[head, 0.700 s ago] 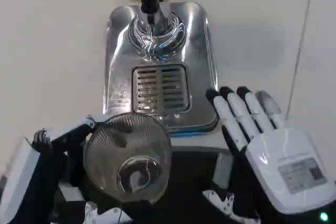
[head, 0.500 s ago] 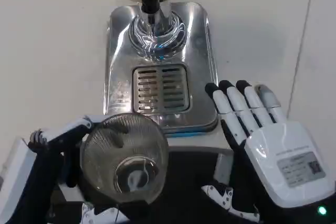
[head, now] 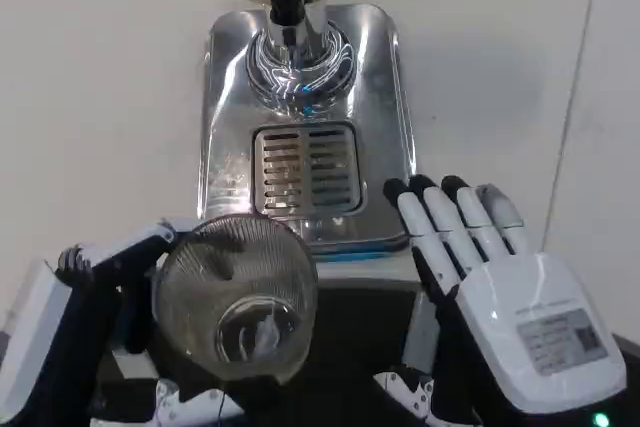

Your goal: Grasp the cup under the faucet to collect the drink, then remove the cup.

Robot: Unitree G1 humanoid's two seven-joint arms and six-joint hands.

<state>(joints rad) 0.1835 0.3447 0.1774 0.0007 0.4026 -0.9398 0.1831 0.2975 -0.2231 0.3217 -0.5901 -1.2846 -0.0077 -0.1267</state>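
A clear ribbed cup (head: 237, 297) is seen from above at the lower left, in front of the chrome dispenser base (head: 385, 87). My left hand (head: 75, 317) grips the cup from its left side, fingers wrapped around the wall. The faucet spout (head: 287, 9) hangs over the chrome dome at the top, and the slotted drip grate (head: 308, 168) lies below it with nothing on it. My right hand (head: 500, 292) hovers at the lower right beside the base, fingers straight and apart, holding nothing.
The white table (head: 100, 97) spreads on both sides of the dispenser. A seam in the tabletop (head: 573, 97) runs down the right side. A dark body part of the robot (head: 350, 347) fills the bottom between the hands.
My right hand has slid slightly left and toward the bottom of the picture. The cup and my left hand have barely moved.
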